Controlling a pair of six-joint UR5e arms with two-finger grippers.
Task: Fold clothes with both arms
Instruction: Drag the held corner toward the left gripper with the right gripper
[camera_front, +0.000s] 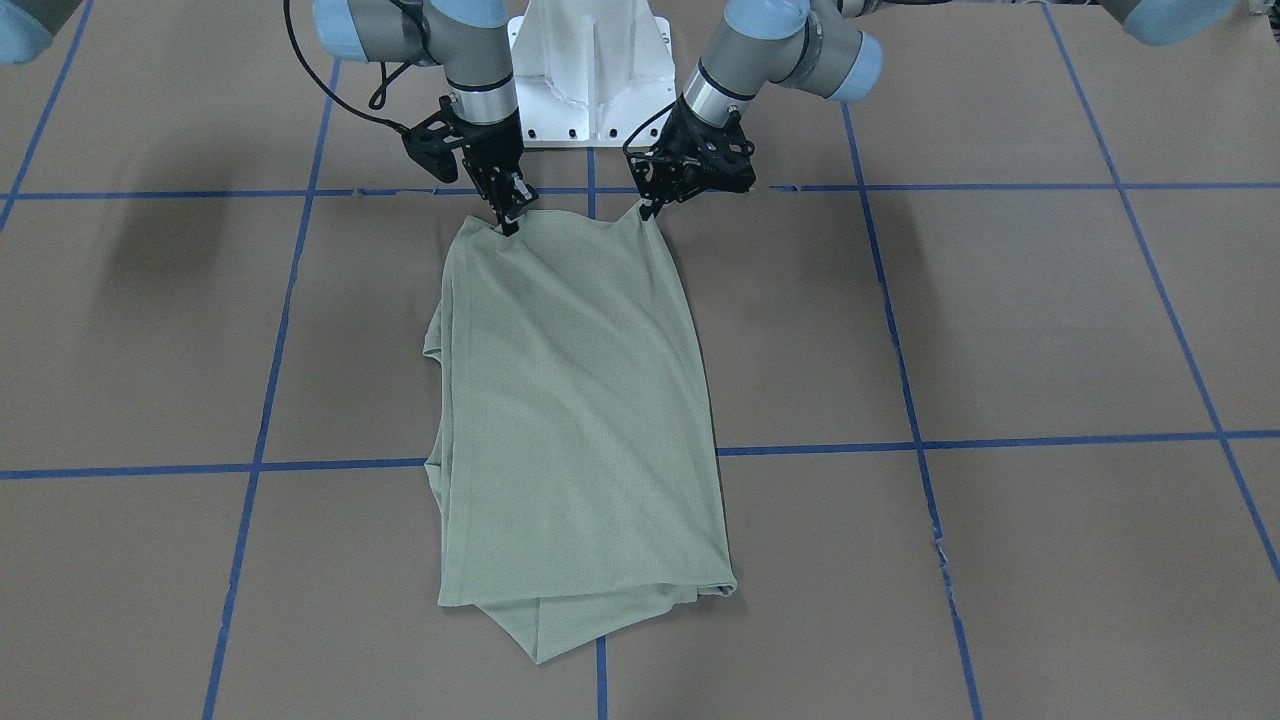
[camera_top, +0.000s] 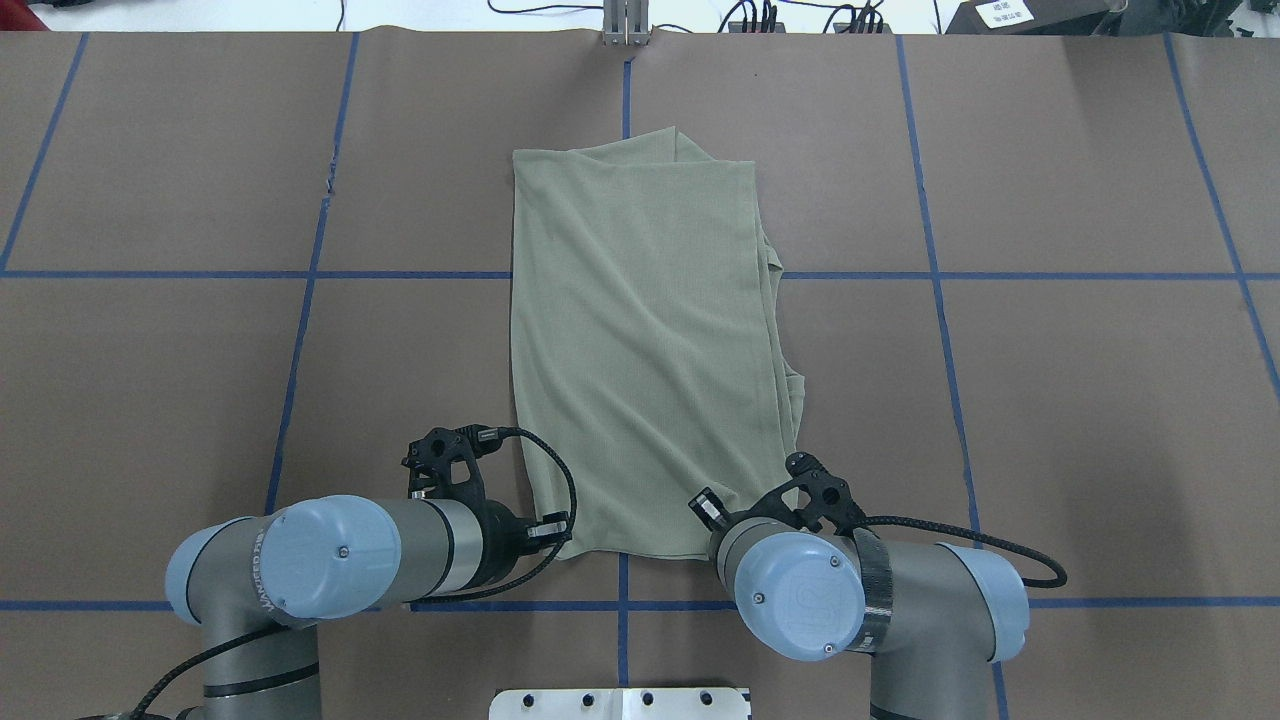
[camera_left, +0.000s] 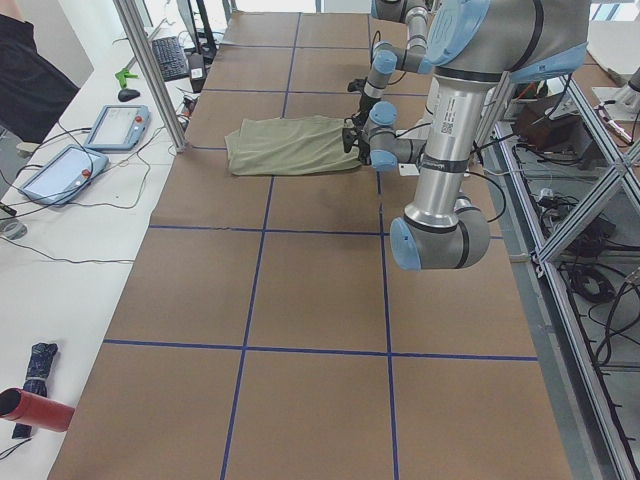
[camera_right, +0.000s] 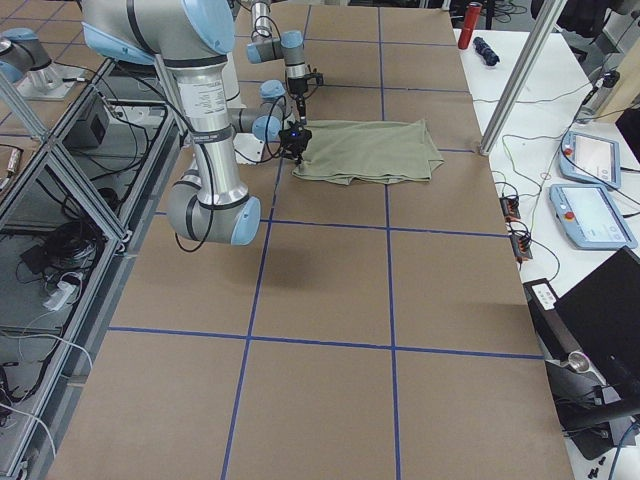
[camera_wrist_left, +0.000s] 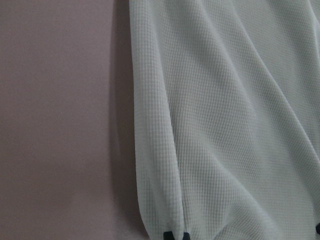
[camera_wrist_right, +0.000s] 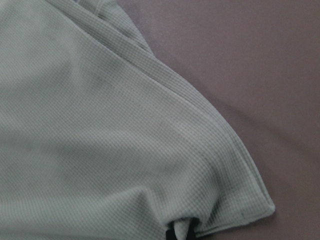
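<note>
Reaching down in front of the pedestal (camera_front: 590, 75), the left arm (camera_front: 770, 50) and right arm (camera_front: 470, 60) angle their wrists toward the surface (camera_front: 1000, 320). Left tool (camera_front: 650, 208) is pinched tight on one near corner of the shirt (camera_front: 580, 400), right tool (camera_front: 510, 222) nipped closed on the other, only the left corner drawn into a peak. Sage-green shirt lies folded into a long panel running away from the pedestal, layered edges showing along one long side, a pointed flap poking out at the far end.
</note>
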